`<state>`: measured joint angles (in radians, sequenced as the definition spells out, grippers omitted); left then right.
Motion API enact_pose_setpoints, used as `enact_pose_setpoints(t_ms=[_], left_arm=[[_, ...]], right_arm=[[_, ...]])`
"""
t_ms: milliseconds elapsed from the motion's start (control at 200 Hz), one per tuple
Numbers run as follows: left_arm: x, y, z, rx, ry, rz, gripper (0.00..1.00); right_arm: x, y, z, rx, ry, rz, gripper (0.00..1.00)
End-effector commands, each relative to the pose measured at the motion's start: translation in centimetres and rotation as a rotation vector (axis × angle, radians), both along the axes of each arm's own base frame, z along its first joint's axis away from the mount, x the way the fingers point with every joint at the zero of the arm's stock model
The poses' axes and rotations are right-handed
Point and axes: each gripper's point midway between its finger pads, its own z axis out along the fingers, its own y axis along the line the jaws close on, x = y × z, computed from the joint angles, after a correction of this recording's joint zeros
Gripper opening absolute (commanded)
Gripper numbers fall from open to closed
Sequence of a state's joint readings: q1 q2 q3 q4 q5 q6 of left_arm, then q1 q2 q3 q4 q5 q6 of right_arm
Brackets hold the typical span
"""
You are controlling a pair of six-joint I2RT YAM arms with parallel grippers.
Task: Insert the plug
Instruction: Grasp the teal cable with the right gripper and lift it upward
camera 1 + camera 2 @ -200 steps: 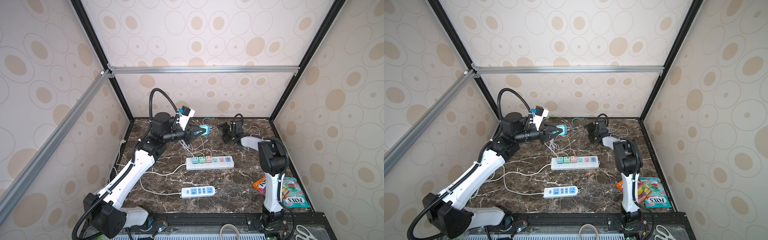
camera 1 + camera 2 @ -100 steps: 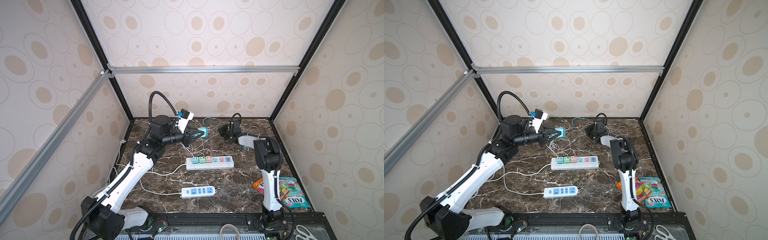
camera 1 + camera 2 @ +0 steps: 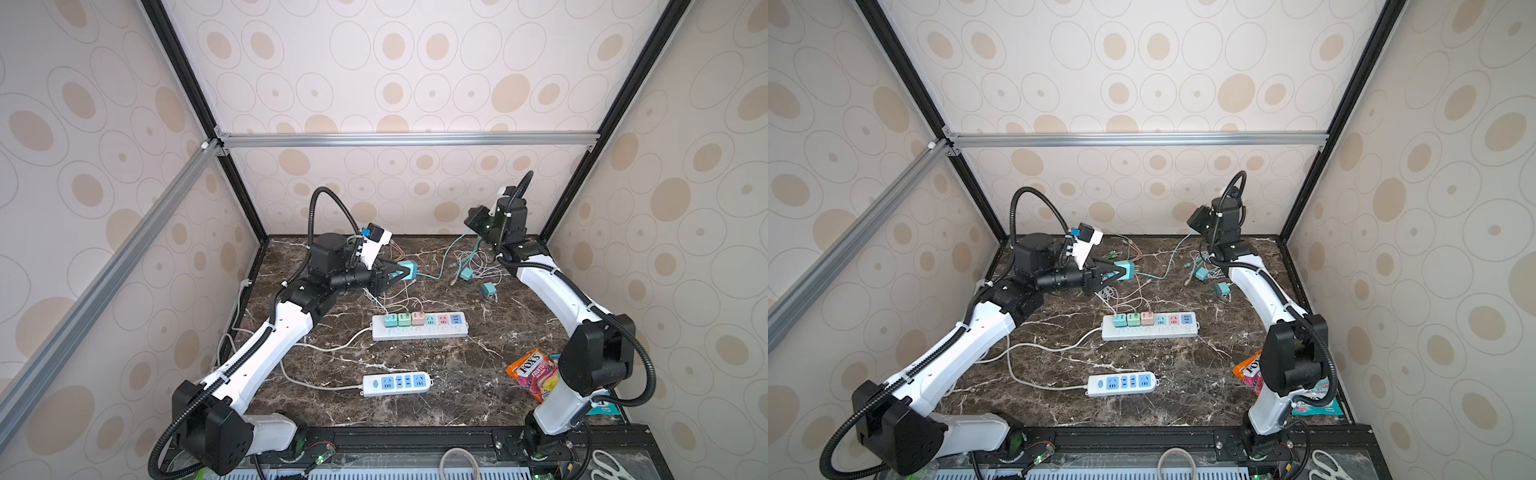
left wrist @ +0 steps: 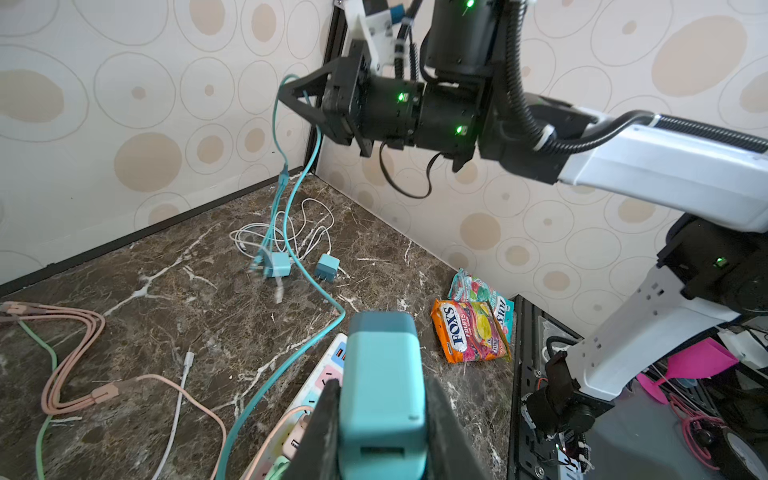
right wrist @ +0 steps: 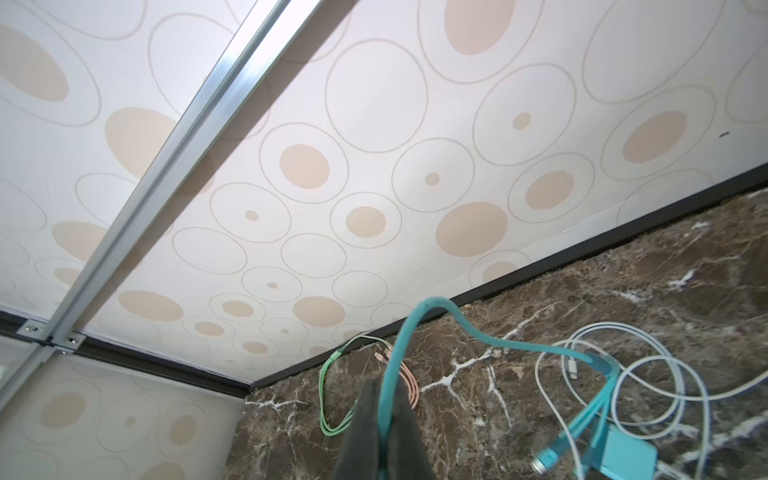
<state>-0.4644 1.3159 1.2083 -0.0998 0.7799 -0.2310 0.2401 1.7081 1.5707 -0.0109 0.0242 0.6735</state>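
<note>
Where a dark marble table [image 3: 457, 399] is enclosed by spotted wallpaper, two white-and-black robot arms are seen in both top views. The left arm [image 3: 266, 353] is stretched toward the middle of the table's back half, and the right arm [image 3: 552, 291] is raised near the back right corner. A long power strip [image 3: 419, 331] lies at the centre, its three leftmost sockets filled by teal, green and pink chargers. A smaller white strip [image 3: 397, 383] lies nearer the front. A sweets bag [image 3: 532, 372] is partly hidden beside the right arm's base.

The teal plug [image 3: 409, 269] is clamped between the closed jaws of the left gripper [image 3: 398, 273]. It is held in the air behind the long strip and is not seated in any socket. The right gripper [image 4: 286, 94] is pinched tight on a thin teal cable [image 5: 434, 304], which trails down toward the plug.
</note>
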Motion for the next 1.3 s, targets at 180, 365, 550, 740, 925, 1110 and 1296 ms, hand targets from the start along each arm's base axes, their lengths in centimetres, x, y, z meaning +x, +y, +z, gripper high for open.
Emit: enact_pose_setpoints(t_ms=[180,365,550,740,925,1110,1296], left_arm=[[-0.3,-1.1,1.6,-0.021,-0.04,-0.037,0.0],[-0.1,-1.3,1.8,-0.018,-0.038,-0.038,0.0],[0.0,-1.4,1.6,-0.017,-0.035,-0.037,0.0],[0.1,-1.4,1.8,-0.017,-0.036,-0.03,0.0],[0.2,-1.5,2.0,-0.02,-0.038,-0.036,0.0],[0.4,-2.5,2.0,-0.044,-0.029,-0.067,0.0],[0.7,-3.5,1.3,-0.032,-0.003,-0.082,0.0]], right_arm=[[-2.1,-1.9,2.7,-0.24,-0.025,-0.002,0.0],[-1.9,-3.3,4.3,-0.437,-0.049,-0.036,0.0],[-3.1,-3.9,10.7,-0.529,-0.29,-0.087,0.0],[-6.4,-6.3,16.4,-0.593,-0.445,-0.222,0.0],[-11.1,-8.4,20.6,-0.676,-0.527,-0.317,0.0],[-12.0,-9.0,17.9,-0.752,-0.425,-0.297,0.0],[-9.8,-10.3,6.1,-0.818,-0.092,-0.275,0.0]])
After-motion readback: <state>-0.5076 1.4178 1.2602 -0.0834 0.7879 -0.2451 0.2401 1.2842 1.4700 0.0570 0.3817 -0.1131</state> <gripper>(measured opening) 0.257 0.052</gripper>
